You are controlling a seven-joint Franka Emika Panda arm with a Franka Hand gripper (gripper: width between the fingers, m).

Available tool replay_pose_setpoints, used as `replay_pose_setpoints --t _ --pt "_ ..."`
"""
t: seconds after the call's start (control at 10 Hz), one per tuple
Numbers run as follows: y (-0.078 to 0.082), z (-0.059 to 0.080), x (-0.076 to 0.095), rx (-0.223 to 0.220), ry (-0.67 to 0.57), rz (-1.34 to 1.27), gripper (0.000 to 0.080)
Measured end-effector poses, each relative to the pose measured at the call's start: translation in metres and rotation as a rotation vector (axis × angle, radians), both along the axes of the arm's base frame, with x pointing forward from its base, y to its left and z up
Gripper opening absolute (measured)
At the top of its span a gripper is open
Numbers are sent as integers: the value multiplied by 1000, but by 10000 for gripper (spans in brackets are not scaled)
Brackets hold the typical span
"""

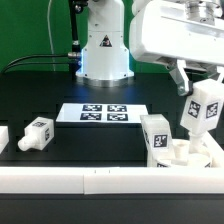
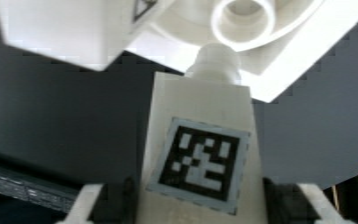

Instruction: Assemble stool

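My gripper (image 1: 199, 92) is shut on a white stool leg (image 1: 205, 110) with a black-and-white tag. It holds the leg tilted just above the round white seat (image 1: 190, 157) at the exterior view's lower right. A second leg (image 1: 155, 134) stands upright in the seat. In the wrist view the held leg (image 2: 201, 140) sits between my fingers (image 2: 98, 204), and my gripper (image 2: 195, 207) points the leg's narrow tip at a round socket (image 2: 247, 12) in the seat (image 2: 282, 60). The standing leg (image 2: 66, 28) is beside that socket. A loose leg (image 1: 37, 133) lies at the exterior view's left.
The marker board (image 1: 103, 113) lies flat mid-table. Another white part (image 1: 3, 138) shows at the far left edge. A long white border rail (image 1: 90, 180) runs along the front. The robot base (image 1: 105, 50) stands at the back.
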State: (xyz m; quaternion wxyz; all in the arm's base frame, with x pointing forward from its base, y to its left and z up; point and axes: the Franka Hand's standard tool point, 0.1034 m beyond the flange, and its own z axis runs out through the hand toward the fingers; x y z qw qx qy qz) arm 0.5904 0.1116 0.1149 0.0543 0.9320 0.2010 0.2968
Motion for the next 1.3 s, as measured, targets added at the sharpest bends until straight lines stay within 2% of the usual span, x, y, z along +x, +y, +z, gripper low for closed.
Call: replay_pose_setpoints --t 0.2,0.3,0.6,0.9,1.3 --pt "-3 -10 4 -66 4 74 333" --pt "-2 -14 4 -77 8 86 333" --pt "14 -18 -1 -69 12 89 333" --pt "13 -17 -1 -68 11 87 333" --pt "13 -6 -6 -57 6 85 329"
